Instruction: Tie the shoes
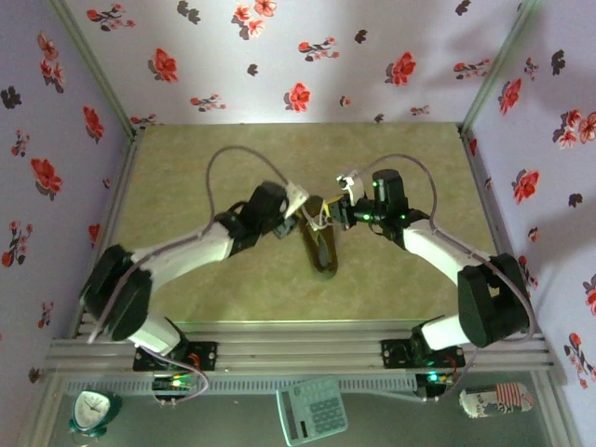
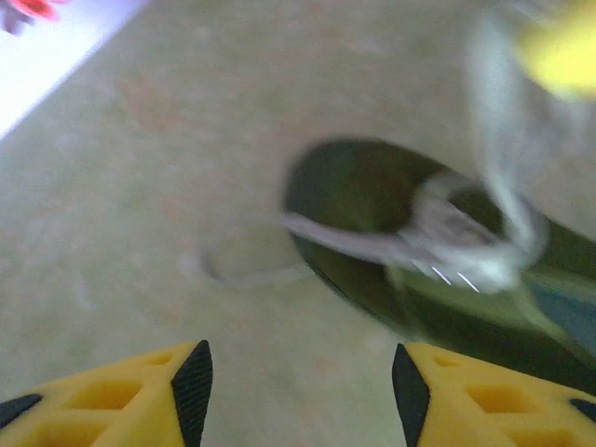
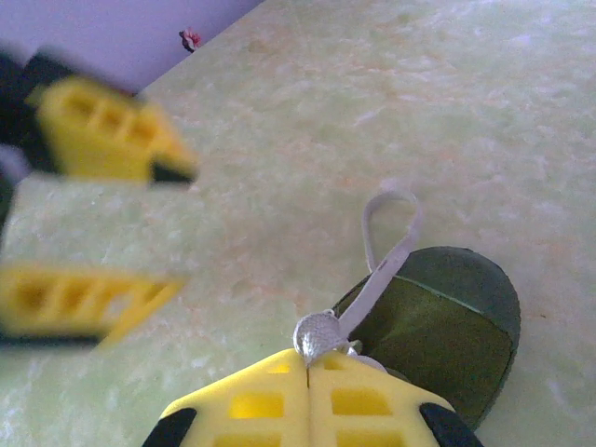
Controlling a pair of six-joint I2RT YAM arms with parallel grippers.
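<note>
The olive sneaker (image 1: 322,250) sits on the table (image 1: 233,298); just over it the right gripper (image 3: 308,372) pinches a white lace (image 3: 386,265); beside it the left gripper (image 2: 300,377) gapes empty — a hard tug could drag the unheld sneaker, or slip the lace free.

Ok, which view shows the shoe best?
Top external: nearly all of the shoe shows from above, fairly sharp. Left wrist shows it blurred and cut off at the edge; right wrist shows one end and a lace.
</note>
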